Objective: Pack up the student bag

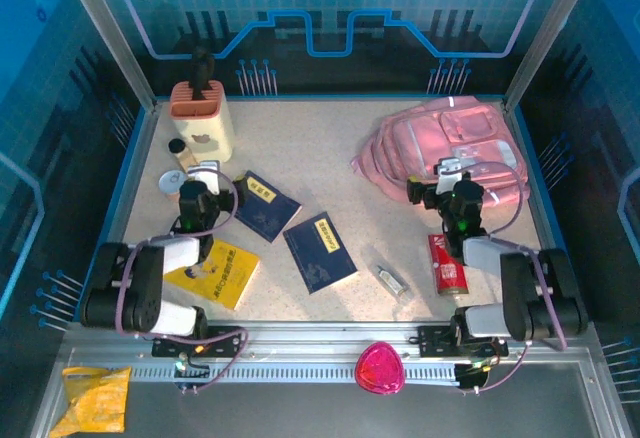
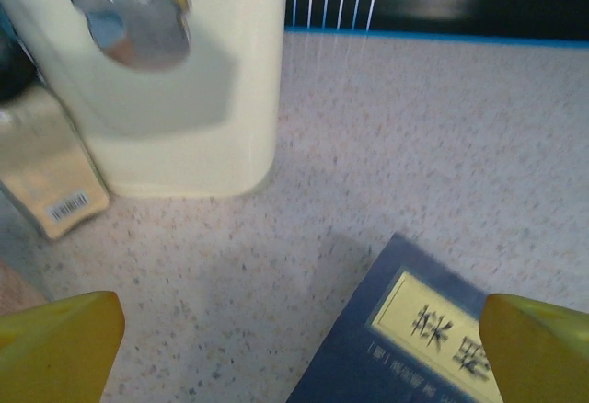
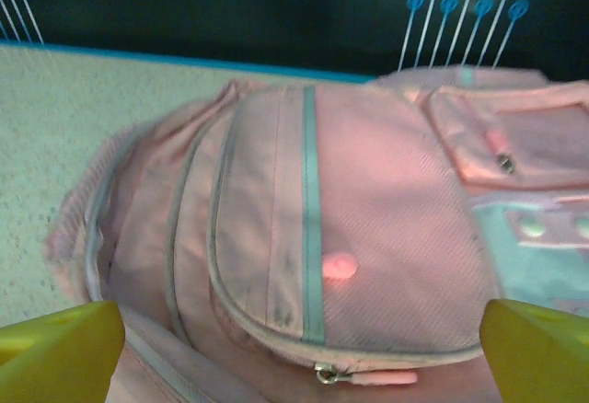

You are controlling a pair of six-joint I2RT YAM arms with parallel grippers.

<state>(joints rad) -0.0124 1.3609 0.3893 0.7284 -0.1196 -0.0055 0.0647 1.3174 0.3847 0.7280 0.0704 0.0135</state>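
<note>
Presently the student bag [image 1: 450,148] is lying flat at the far right of the worktop [image 1: 320,158], close to the back right corner. Its pale zips are showing on top.

The right pincer [image 1: 447,180] is hovering at the bag's near edge and pointing towards it. Seen from the right wrist, its yellow fingertips [image 3: 60,348] are standing wide apart at the lower corners, with nothing clamped between them. The bag's pink front panel and a zip pull are sitting directly ahead of and between the fingertips. Whether the pincer is touching the fabric cannot be told.

The left pincer [image 1: 205,176] is working on the opposite side, well apart from the bag. Its fingertips [image 2: 55,339] are likewise standing wide apart and holding nothing. A cream container [image 2: 175,81] is standing ahead of it to the left, and the corner of a blue book [image 2: 414,329] is lying ahead to the right.

Elsewhere on the worktop:
- A second blue book [image 1: 320,251] is lying near the middle.
- A yellow book [image 1: 215,273] is lying beside the left arm.
- A red can [image 1: 448,263] is lying beside the right arm, with a small clear bottle [image 1: 390,280] to its left.
- A magenta rounded object [image 1: 380,368] is resting on the near rail between the arm bases.
</note>
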